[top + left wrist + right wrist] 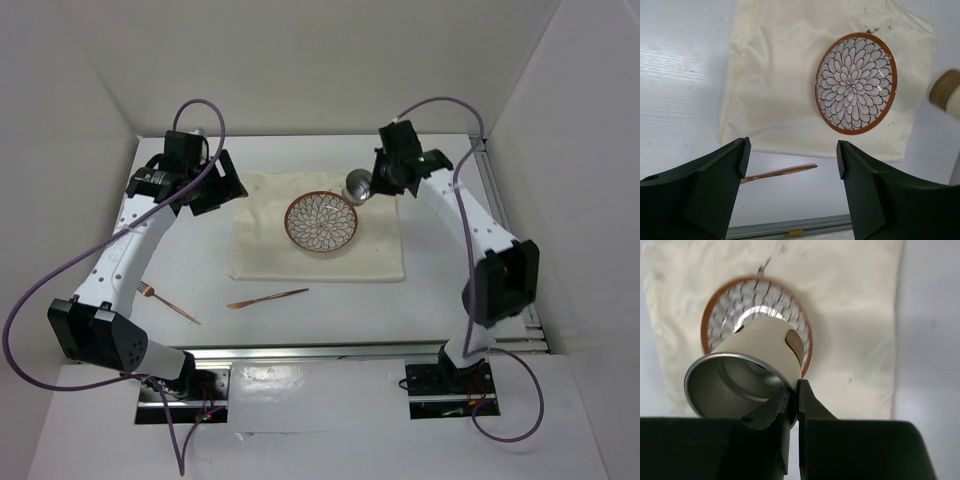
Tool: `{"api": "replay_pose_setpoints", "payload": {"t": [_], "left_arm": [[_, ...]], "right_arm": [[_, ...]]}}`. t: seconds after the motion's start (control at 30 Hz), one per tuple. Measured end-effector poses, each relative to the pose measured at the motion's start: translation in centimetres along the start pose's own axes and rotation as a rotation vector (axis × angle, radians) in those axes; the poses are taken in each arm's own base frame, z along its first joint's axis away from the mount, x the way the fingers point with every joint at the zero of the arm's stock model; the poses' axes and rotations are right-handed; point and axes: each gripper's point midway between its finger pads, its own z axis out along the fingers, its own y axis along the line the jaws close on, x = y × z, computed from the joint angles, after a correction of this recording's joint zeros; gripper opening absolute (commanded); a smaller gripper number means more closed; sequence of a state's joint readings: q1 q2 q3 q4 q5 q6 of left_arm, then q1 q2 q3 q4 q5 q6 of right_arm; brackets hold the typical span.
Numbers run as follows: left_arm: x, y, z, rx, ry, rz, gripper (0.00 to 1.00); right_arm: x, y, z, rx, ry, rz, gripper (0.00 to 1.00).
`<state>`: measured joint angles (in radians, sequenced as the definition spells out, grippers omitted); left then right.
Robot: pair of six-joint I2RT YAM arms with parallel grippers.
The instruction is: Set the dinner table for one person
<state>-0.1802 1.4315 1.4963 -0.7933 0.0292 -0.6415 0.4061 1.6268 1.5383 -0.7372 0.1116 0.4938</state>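
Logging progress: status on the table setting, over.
Left claw open, empty. Right claw shut on cup beside plate. Fork, another utensil lie on table, off the mat.

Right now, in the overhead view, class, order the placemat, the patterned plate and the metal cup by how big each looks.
Largest: cream placemat.
Then: patterned plate.
Smallest: metal cup, clearly smaller than the plate.

We see the large, flat, matte white rectangular tabletop [350, 315] lying level, spread wide from the metal rail [330, 350] at its near edge to the back wall [320, 70], white side walls flanking it. Up close, we find faint fine streaks and tiny dark specks on it.
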Motion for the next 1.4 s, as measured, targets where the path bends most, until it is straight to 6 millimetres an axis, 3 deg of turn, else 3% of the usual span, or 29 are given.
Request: {"api": "replay_pose_setpoints", "payload": {"t": [0.1, 0.23, 0.37, 0.53, 0.67, 0.7, 0.8, 0.83, 1.0, 1.13, 1.2, 1.4], "left_arm": [[-0.5, 1.0, -0.7, -0.044, -0.032, -0.03, 0.85], [-0.9, 2.7, -1.7, -0.121, -0.065, -0.087, 0.83], [-0.6, 4.0, -1.9, -0.177, -0.059, -0.112, 0.83], [-0.2, 4.4, -2.1, -0.197, -0.046, -0.126, 0.83], [-0.1, 4.9, -2.2, -0.219, -0.046, -0.126, 0.84], [0.0, 5.2, -2.2, -0.235, -0.046, -0.126, 0.84], [0.4, 6.7, -2.6, -0.31, -0.042, -0.147, 0.84], [0.6, 7.3, -2.7, -0.34, -0.038, -0.155, 0.84], [2.7, 11.6, -1.8, -0.512, -0.019, -0.239, 0.85], [6.8, 15.8, -0.2, -0.644, 0.096, -0.295, 0.85], [8.3, 17.4, 0.3, -0.704, 0.132, -0.323, 0.82], [12.7, 21.4, 0.7, -0.825, 0.232, -0.457, 0.77]], "right_arm": [[-4.4, -2.1, 4.3, 0.057, -0.017, 0.015, 0.0], [-6.0, -5.3, 9.8, 0.134, 0.042, 0.021, 0.0], [-5.8, -7.4, 13.5, 0.16, 0.094, 0.033, 0.0], [-5.1, -9.2, 15.5, 0.182, 0.136, 0.048, 0.0], [-5.0, -9.6, 16.1, 0.175, 0.149, 0.055, 0.0], [-4.9, -9.7, 16.4, 0.172, 0.153, 0.056, 0.05], [-4.2, -9.8, 17.2, 0.169, 0.172, 0.057, 0.33], [-3.9, -9.8, 17.4, 0.168, 0.181, 0.058, 0.48], [-4.1, -9.3, 17.4, 0.143, 0.19, 0.053, 0.9], [-7.6, -7.7, 15.8, 0.103, 0.107, 0.043, 0.99], [-8.5, -7.1, 14.5, 0.09, 0.078, 0.039, 1.0], [-7.5, -5.3, 9.1, 0.056, 0.051, 0.013, 0.97]]}}
